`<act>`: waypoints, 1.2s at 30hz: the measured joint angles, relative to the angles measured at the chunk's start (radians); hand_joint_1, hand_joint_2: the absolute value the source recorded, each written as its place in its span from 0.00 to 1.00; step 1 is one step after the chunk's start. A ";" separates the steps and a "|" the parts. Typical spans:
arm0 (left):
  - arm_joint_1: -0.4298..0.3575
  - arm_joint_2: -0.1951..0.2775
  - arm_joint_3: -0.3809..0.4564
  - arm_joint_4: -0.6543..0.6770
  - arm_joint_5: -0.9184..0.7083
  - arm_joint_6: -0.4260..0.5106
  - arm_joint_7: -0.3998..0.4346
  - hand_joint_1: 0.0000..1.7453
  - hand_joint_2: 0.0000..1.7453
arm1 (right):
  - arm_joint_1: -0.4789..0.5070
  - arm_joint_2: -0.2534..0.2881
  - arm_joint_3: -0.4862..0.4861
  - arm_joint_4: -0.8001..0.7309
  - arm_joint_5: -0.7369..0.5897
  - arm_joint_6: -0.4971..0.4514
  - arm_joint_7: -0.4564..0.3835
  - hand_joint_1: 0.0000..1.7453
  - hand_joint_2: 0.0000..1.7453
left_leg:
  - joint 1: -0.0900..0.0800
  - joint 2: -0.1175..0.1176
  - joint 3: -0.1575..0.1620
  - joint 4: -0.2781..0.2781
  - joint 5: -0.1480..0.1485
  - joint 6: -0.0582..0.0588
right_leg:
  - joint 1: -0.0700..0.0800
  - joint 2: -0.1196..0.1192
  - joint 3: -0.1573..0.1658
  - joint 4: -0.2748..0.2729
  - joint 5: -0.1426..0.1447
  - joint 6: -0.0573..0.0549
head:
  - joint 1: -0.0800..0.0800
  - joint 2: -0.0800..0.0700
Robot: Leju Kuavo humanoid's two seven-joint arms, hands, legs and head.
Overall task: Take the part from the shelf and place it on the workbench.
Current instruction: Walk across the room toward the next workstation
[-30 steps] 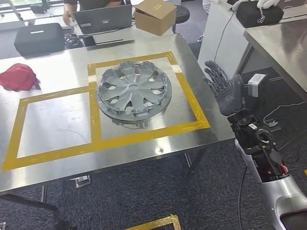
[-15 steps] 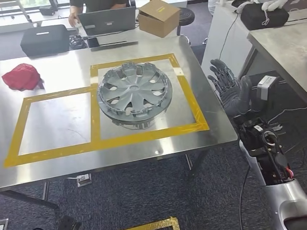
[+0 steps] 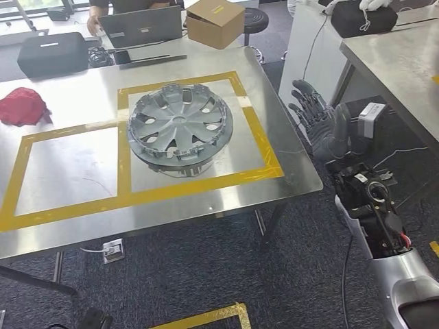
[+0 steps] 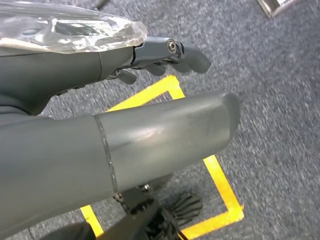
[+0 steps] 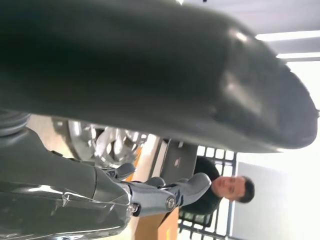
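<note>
One grey plastic hubcap (image 3: 180,128) lies flat on the steel bench (image 3: 155,205), face down, inside the right one of two yellow-taped rectangles (image 3: 121,171); being round, it has no long axis. One right hand (image 3: 321,123) hangs off the bench's right edge, released, fingers spread, holding nothing. One left hand (image 4: 113,125) hangs over grey carpet (image 4: 271,100) with its fingers stretched out and nothing in them. At the bench's far side sit one cardboard box (image 3: 215,22), one laptop (image 3: 140,26) and one black case (image 3: 51,53); one red cloth (image 3: 22,107) lies on the bench's left side.
</note>
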State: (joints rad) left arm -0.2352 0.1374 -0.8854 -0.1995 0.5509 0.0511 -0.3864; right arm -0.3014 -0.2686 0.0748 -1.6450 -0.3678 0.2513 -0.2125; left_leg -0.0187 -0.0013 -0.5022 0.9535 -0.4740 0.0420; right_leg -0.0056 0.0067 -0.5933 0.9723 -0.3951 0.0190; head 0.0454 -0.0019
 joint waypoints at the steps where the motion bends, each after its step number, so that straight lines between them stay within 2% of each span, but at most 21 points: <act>1: -0.002 0.000 0.000 0.000 0.000 0.000 0.001 0.00 0.00 | 0.000 0.001 0.000 0.000 0.000 0.000 0.000 0.00 0.00 | -0.001 -0.001 -0.002 -0.007 0.007 0.001 | -0.001 0.000 -0.001 -0.003 0.005 0.006 | 0.000 0.000; 3: -0.004 0.000 0.000 0.000 -0.001 0.000 0.003 0.00 0.00 | -0.001 0.001 -0.001 0.000 0.000 0.004 -0.002 0.00 0.00 | 0.005 0.001 -0.003 -0.029 0.023 0.006 | -0.001 0.000 -0.012 0.013 -0.011 0.016 | -0.001 0.000; 4: -0.004 -0.001 0.000 0.000 -0.002 0.000 0.003 0.00 0.00 | -0.004 0.001 -0.001 0.001 0.000 0.008 -0.002 0.00 0.00 | 0.009 0.003 -0.006 -0.039 0.034 0.009 | -0.001 0.000 -0.026 0.047 -0.040 0.021 | 0.001 0.000; 6: -0.004 -0.002 0.000 0.000 -0.001 0.000 0.005 0.00 0.00 | -0.008 0.001 0.000 0.002 0.000 0.016 -0.004 0.00 0.00 | 0.013 0.005 -0.018 -0.046 0.049 0.012 | -0.005 -0.001 -0.070 0.172 -0.127 0.028 | 0.008 0.000; 8: -0.003 -0.004 0.000 0.000 -0.001 0.000 0.006 0.00 0.00 | -0.011 0.001 0.001 0.005 0.000 0.019 -0.004 0.00 0.00 | 0.014 0.005 -0.033 -0.044 0.060 0.009 | -0.011 -0.001 -0.095 0.277 -0.176 0.037 | 0.011 0.000; 9: -0.003 -0.006 0.000 0.000 -0.001 0.000 0.007 0.00 0.00 | -0.012 0.001 0.001 0.007 0.000 0.020 -0.005 0.00 0.00 | 0.015 0.005 -0.041 -0.042 0.064 0.006 | -0.015 -0.001 -0.082 0.279 -0.171 0.041 | 0.012 0.000; 10: -0.002 -0.007 0.000 0.000 -0.001 0.000 0.007 0.00 0.00 | -0.015 0.001 0.001 0.009 0.000 0.020 -0.005 0.00 0.00 | 0.018 0.005 -0.048 -0.038 0.068 0.003 | -0.018 -0.002 -0.048 0.237 -0.148 0.046 | 0.014 0.000; 12: -0.003 -0.007 0.000 0.000 0.000 0.000 0.007 0.00 0.00 | -0.025 0.002 0.002 0.011 0.001 0.020 -0.006 0.00 0.00 | 0.022 0.004 -0.063 -0.023 0.070 -0.007 | -0.024 -0.002 0.050 0.088 -0.100 0.054 | 0.018 0.000; 14: -0.003 -0.006 0.000 0.000 0.001 0.001 0.007 0.00 0.00 | -0.033 0.002 0.003 0.014 0.003 0.021 -0.008 0.00 0.00 | 0.021 0.002 -0.076 -0.007 0.073 -0.019 | -0.022 0.003 0.098 0.002 -0.082 0.049 | 0.022 0.000; 17: -0.003 -0.006 0.000 0.000 0.002 0.001 0.008 0.00 0.00 | -0.040 0.004 0.007 0.019 0.003 0.023 -0.010 0.00 0.00 | 0.021 -0.002 -0.088 0.003 0.082 -0.037 | -0.020 0.006 0.086 -0.001 -0.076 0.025 | 0.017 0.000; 18: -0.002 -0.005 0.000 0.000 0.003 0.001 0.009 0.00 0.00 | -0.043 0.005 0.009 0.020 0.003 0.023 -0.010 0.00 0.00 | 0.022 -0.003 -0.096 0.015 0.070 -0.043 | -0.020 0.005 0.079 -0.002 -0.071 0.015 | 0.014 0.000; 20: -0.002 -0.005 0.000 0.000 0.004 0.001 0.009 0.00 0.00 | -0.049 0.007 0.012 0.022 0.003 0.025 -0.011 0.00 0.00 | 0.025 -0.003 -0.136 0.103 0.003 -0.053 | -0.022 0.001 0.063 -0.004 -0.057 -0.003 | 0.005 0.000; 22: -0.001 -0.006 0.000 0.000 0.004 0.002 0.010 0.00 0.00 | -0.051 0.010 0.014 0.025 0.003 0.025 -0.012 0.00 0.00 | 0.025 -0.003 -0.190 0.245 -0.080 -0.060 | -0.019 0.000 0.043 -0.004 -0.044 -0.013 | -0.002 0.000; 23: -0.001 -0.006 0.000 0.000 0.004 0.002 0.010 0.00 0.00 | -0.051 0.011 0.015 0.027 0.003 0.025 -0.012 0.00 0.00 | 0.025 -0.003 -0.203 0.294 -0.098 -0.061 | -0.017 -0.001 0.034 -0.004 -0.037 -0.014 | -0.003 0.000; 24: 0.000 -0.007 0.000 0.000 0.004 0.002 0.010 0.00 0.00 | -0.051 0.013 0.016 0.029 0.003 0.025 -0.012 0.00 0.00 | 0.025 -0.003 -0.200 0.309 -0.097 -0.059 | -0.015 -0.001 0.026 -0.004 -0.031 -0.015 | -0.004 0.000; 25: 0.001 -0.007 0.000 0.000 0.004 0.002 0.010 0.00 0.00 | -0.051 0.014 0.017 0.031 0.003 0.025 -0.012 0.00 0.00 | 0.024 -0.003 -0.174 0.279 -0.078 -0.054 | -0.012 -0.001 0.018 -0.004 -0.025 -0.014 | -0.004 0.000; 28: -0.002 -0.004 0.000 0.000 0.004 0.002 0.009 0.00 0.00 | -0.053 0.017 0.017 0.032 0.003 0.024 -0.015 0.00 0.00 | 0.013 -0.002 -0.032 0.058 -0.009 -0.026 | -0.006 -0.001 0.006 -0.004 -0.009 -0.011 | -0.003 0.000; 29: -0.003 -0.002 0.000 0.000 0.004 0.002 0.009 0.00 0.00 | -0.054 0.017 0.018 0.033 0.003 0.024 -0.016 0.00 0.00 | 0.009 -0.002 -0.005 0.010 0.000 -0.020 | -0.006 -0.001 0.005 -0.005 -0.004 -0.007 | -0.002 0.000; 33: -0.005 -0.001 0.000 0.000 0.006 0.003 0.009 0.00 0.00 | -0.054 0.020 0.019 0.036 0.005 0.024 -0.023 0.00 0.00 | 0.006 0.001 0.003 -0.033 0.023 -0.006 | -0.009 -0.003 -0.002 -0.005 0.003 0.018 | -0.002 0.000; 34: -0.004 -0.001 0.000 0.000 0.007 0.003 0.010 0.00 0.00 | -0.054 0.020 0.018 0.037 0.008 0.024 -0.025 0.00 0.00 | 0.009 0.003 0.000 -0.041 0.034 0.000 | -0.008 -0.003 -0.012 0.016 -0.018 0.022 | 0.000 0.000; 36: -0.003 -0.002 0.000 0.000 0.011 0.003 0.010 0.00 0.00 | -0.056 0.020 0.018 0.039 0.013 0.023 -0.028 0.00 0.00 | 0.012 0.006 -0.012 -0.050 0.051 0.005 | -0.009 -0.003 -0.048 0.121 -0.101 0.029 | 0.007 0.000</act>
State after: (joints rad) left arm -0.2385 0.1357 -0.8854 -0.1995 0.5618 0.0537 -0.3769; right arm -0.3573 -0.2484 0.0927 -1.6061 -0.3547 0.2746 -0.2402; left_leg -0.0068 0.0044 -0.5144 0.9034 -0.4235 0.0475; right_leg -0.0144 0.0032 -0.6413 1.0932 -0.4961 0.0483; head 0.0521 -0.0019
